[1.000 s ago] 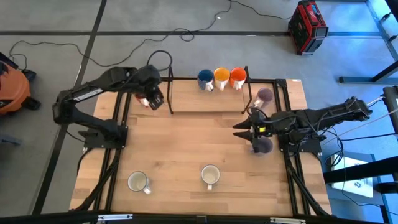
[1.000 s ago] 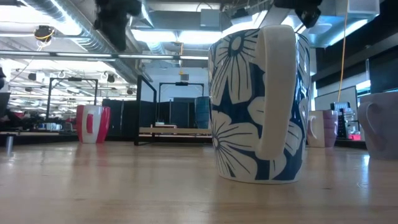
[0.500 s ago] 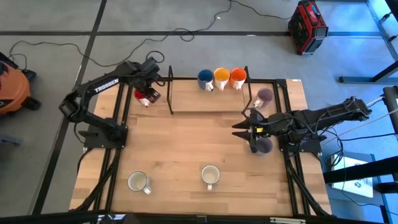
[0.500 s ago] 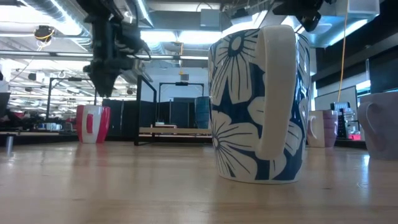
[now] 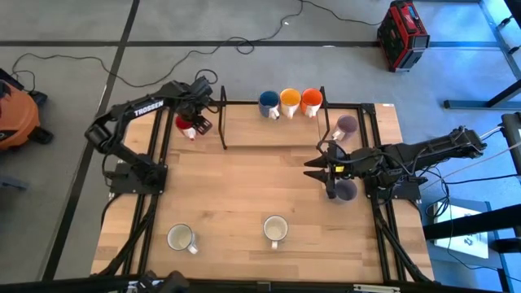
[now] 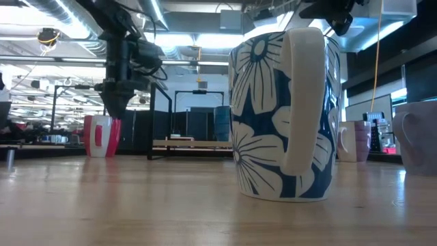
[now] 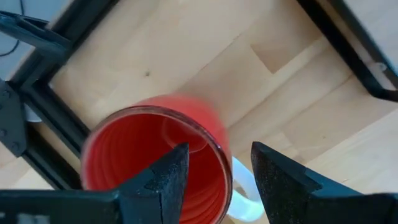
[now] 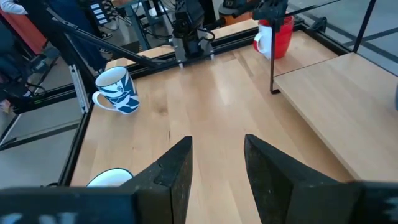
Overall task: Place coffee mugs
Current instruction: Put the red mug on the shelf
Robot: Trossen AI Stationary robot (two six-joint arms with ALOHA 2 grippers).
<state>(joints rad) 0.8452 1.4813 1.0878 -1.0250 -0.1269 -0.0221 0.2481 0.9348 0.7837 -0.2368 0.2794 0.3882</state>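
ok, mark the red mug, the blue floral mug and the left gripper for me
red mug [image 7: 140,165], left wrist view, red inside wall.
blue floral mug [image 6: 263,116], low view, patterned side.
left gripper [image 7: 214,165], left wrist view, midway between fingertips.

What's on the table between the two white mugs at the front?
Nothing. In the high view, the stretch of bare wooden table between the left white mug and the right white mug holds no object.
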